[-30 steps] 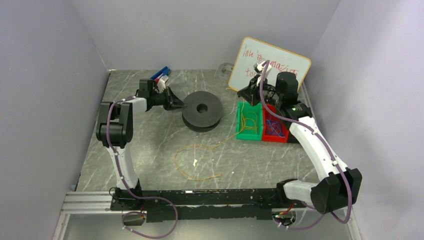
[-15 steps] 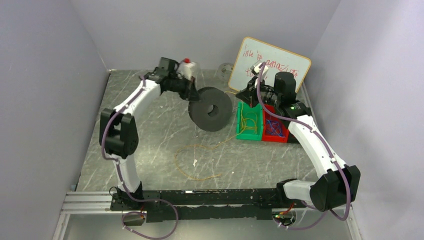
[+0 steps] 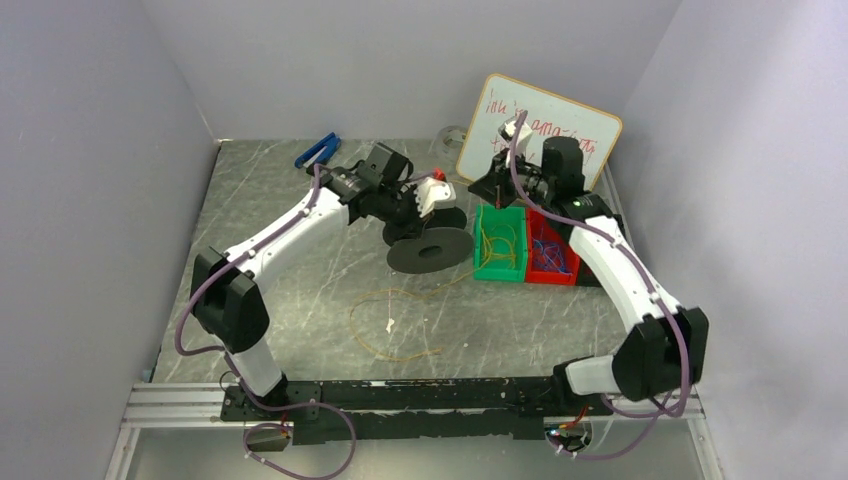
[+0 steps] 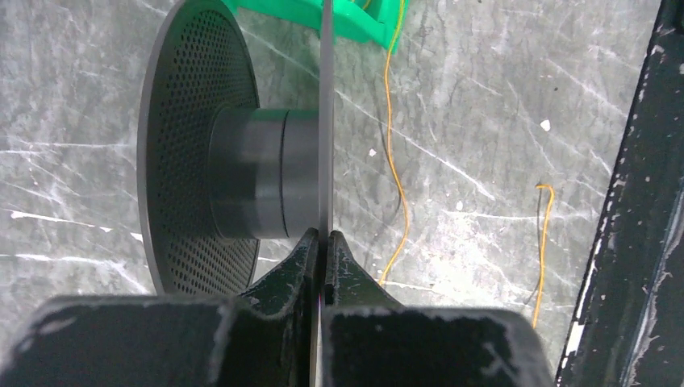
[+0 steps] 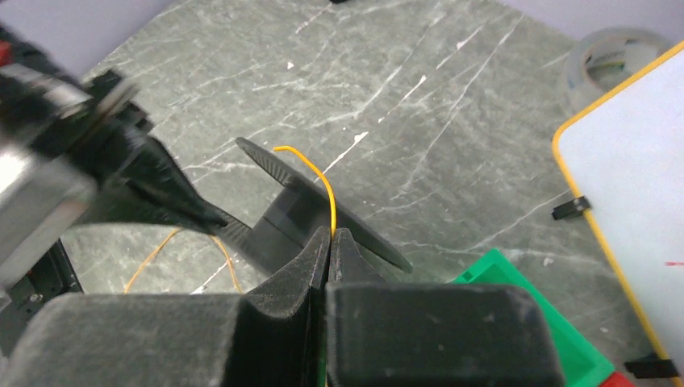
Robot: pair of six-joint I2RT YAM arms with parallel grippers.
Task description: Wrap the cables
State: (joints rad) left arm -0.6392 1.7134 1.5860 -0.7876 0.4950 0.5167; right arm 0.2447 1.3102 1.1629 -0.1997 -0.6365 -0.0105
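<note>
The black spool hangs above the table, tilted, held by one thin flange in my left gripper. In the left wrist view the jaws are shut on that flange edge, with the spool's hub and perforated flange to the left. The yellowish cable lies in loose loops on the table below and runs toward the green bin. My right gripper sits above that bin, shut on the cable's end, which curls up from its fingertips.
A red bin with blue-purple wires stands beside the green one. A whiteboard leans at the back right, a roll of clear tape next to it. A blue tool lies at the back left. Grey walls enclose the table.
My left arm has lifted the spool off the table, carried it right toward the green bin and turned it from lying flat to tilted. The right arm has barely moved.
</note>
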